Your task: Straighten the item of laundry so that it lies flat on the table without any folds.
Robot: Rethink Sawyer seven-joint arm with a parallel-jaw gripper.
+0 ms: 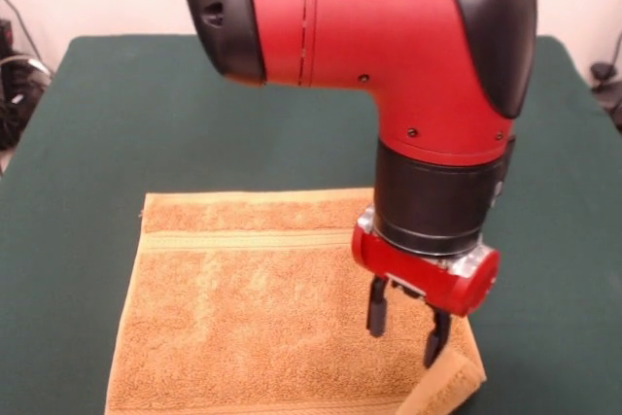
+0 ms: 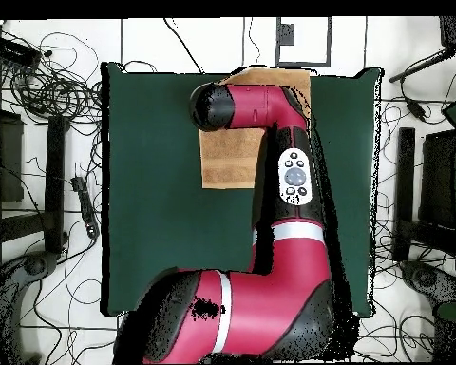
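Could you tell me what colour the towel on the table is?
Orange-tan, with paler woven bands; the towel shows best in the front view.

The towel [image 1: 253, 318] looked like nubby terry cloth, rough and matt, with 2 smoother woven bands across it. The table [image 1: 194, 114] wore dull, felt-like green cloth. The arm [image 1: 389, 36] showed glossy red and black plastic shells.

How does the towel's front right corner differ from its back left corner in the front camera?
The front right corner is folded over, showing a paler, raised flap; the back left corner lies flat on the table. The open pincer hovers by the folded one, not the other. Both are orange-tan terry.
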